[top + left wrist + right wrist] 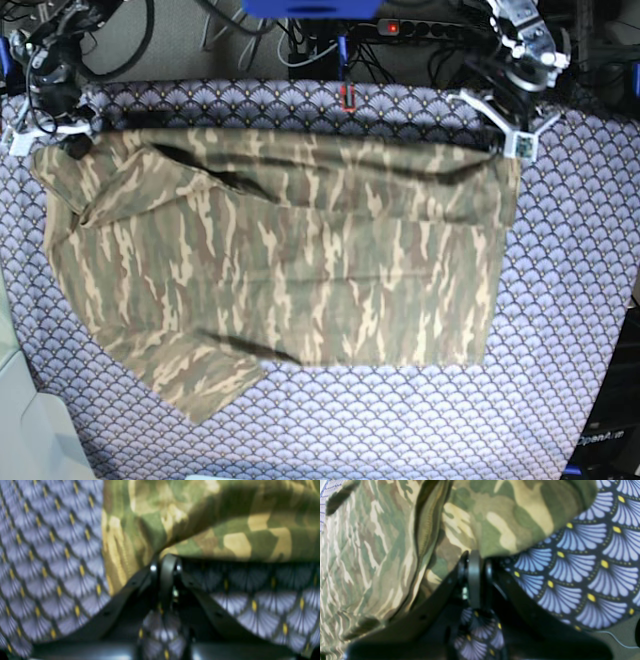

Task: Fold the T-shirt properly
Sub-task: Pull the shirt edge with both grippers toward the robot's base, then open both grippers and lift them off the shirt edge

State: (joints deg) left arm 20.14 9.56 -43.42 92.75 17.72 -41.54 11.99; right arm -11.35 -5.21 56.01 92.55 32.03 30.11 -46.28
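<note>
The camouflage T-shirt (pixel 290 270) lies spread across the tablecloth (pixel 560 330), one sleeve pointing to the near left. Its far edge is pinched at both ends. My left gripper (pixel 497 148) is shut on the far right corner of the T-shirt. In the left wrist view the black fingers (pixel 166 560) clamp a bunched fold of the cloth (pixel 200 517), which is raised off the table. My right gripper (pixel 75 145) is shut on the far left corner. In the right wrist view its fingertips (pixel 473 555) bite a fold of the T-shirt (pixel 482 517).
The purple-grey fan-scale tablecloth (pixel 50 555) covers the whole table. Cables and a power strip (pixel 420 28) run along the far edge, with a small red object (pixel 347 97) just behind the shirt. A white surface (pixel 30 430) sits at the near left corner.
</note>
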